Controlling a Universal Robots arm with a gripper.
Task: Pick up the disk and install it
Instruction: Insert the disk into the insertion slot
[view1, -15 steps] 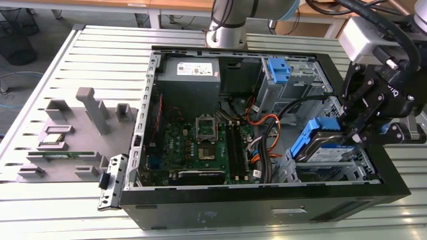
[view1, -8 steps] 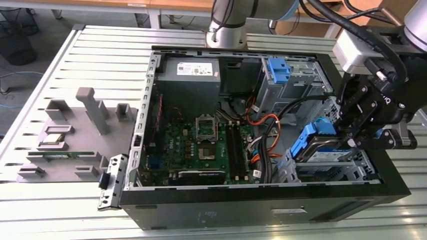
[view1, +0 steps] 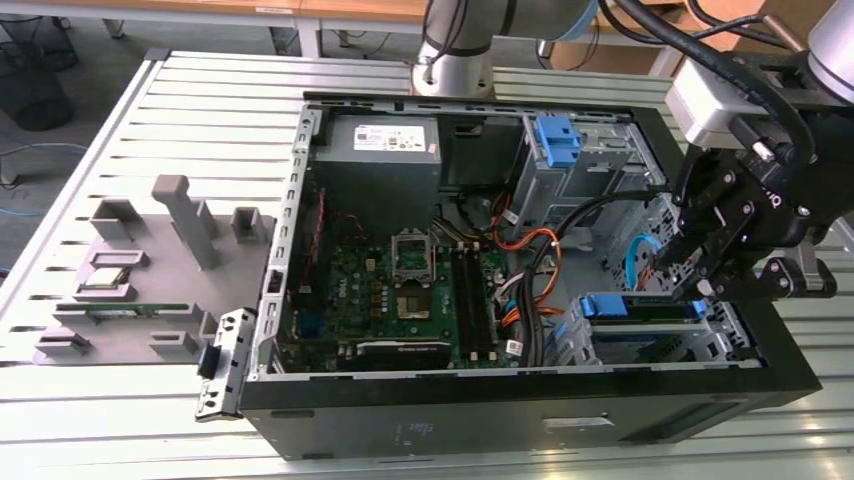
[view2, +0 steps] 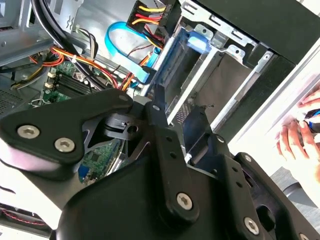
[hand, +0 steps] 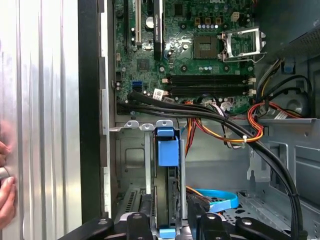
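The disk (view1: 643, 306) stands on edge in the lower drive cage of the open computer case (view1: 534, 400), at the exterior view's right. Blue rails run along its sides. In the first wrist view its blue end tab (hand: 167, 150) sticks out of the cage slot, and the same tab (view2: 196, 42) shows in the second wrist view. My gripper (view1: 702, 288) hangs just over the cage, beside the disk's outer end. It is open: in the first wrist view its fingers (hand: 134, 224) stand wider than the disk on either side.
Inside the case are a motherboard (view1: 400, 290), a grey power-supply box (view1: 380, 140), a bare blue bracket (view1: 554, 140) in the upper bay, and thick black cables (hand: 210, 117) crossing above the cage. A grey parts fixture (view1: 147, 260) lies at the exterior view's left. A person's hand (view2: 300, 132) rests nearby.
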